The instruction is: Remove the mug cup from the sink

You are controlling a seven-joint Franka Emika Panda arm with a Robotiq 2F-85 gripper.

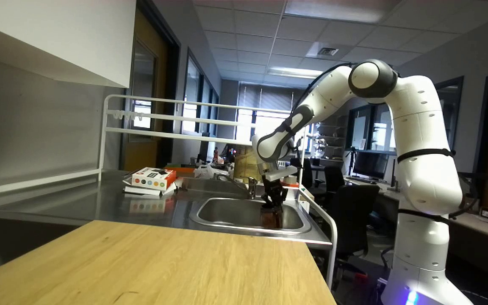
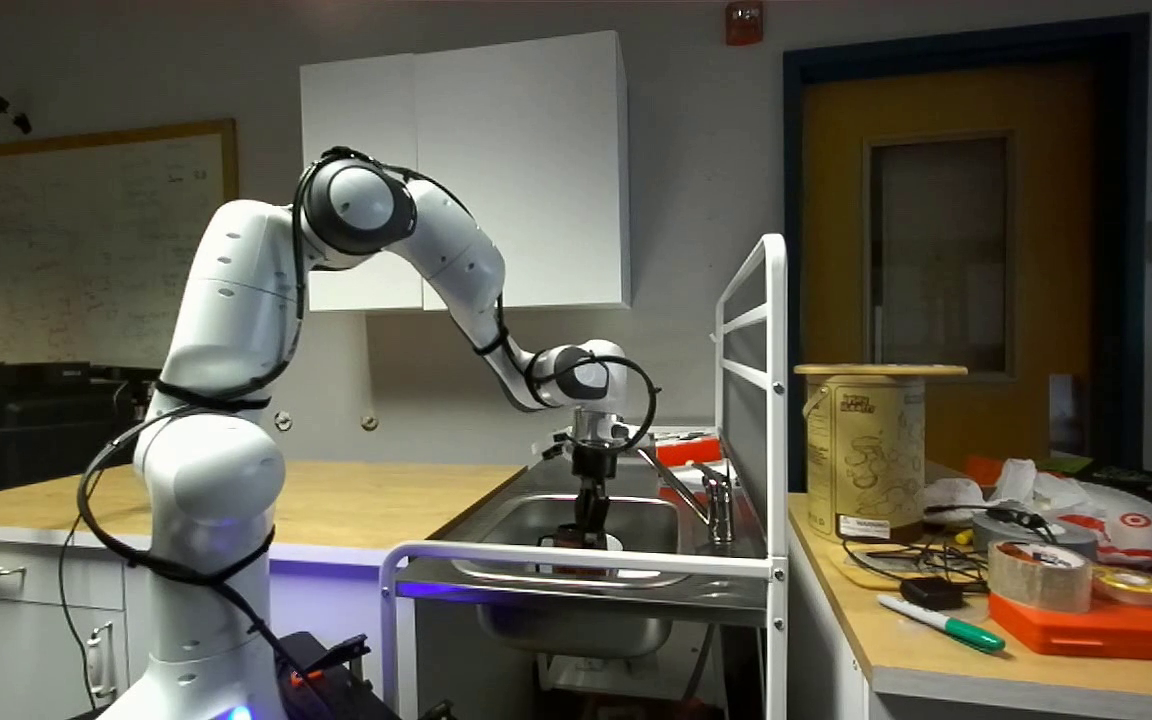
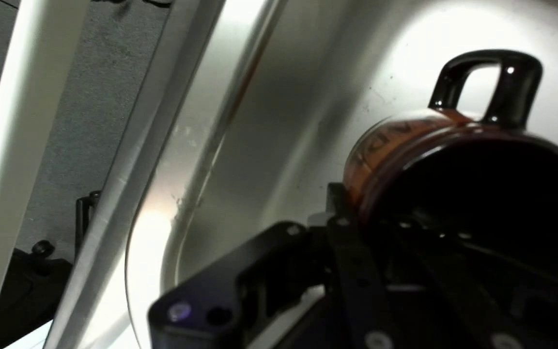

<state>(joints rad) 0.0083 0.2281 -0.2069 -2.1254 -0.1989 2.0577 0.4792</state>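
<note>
The mug sits in the sink (black handle facing away from the gripper), one finger right at its outer wall; whether the gripper pinches it, I cannot tell

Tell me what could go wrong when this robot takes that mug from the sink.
The mug might slip or twist: the jaws sit at one side, away from its handle, and a firm grip isn't clear. Coming out, it could knock the sink or bump the white rail alongside.

Arm arched, elbow uppermost; wrist bent, well below elbow; fingers pointing down, clamped nearly together.
</note>
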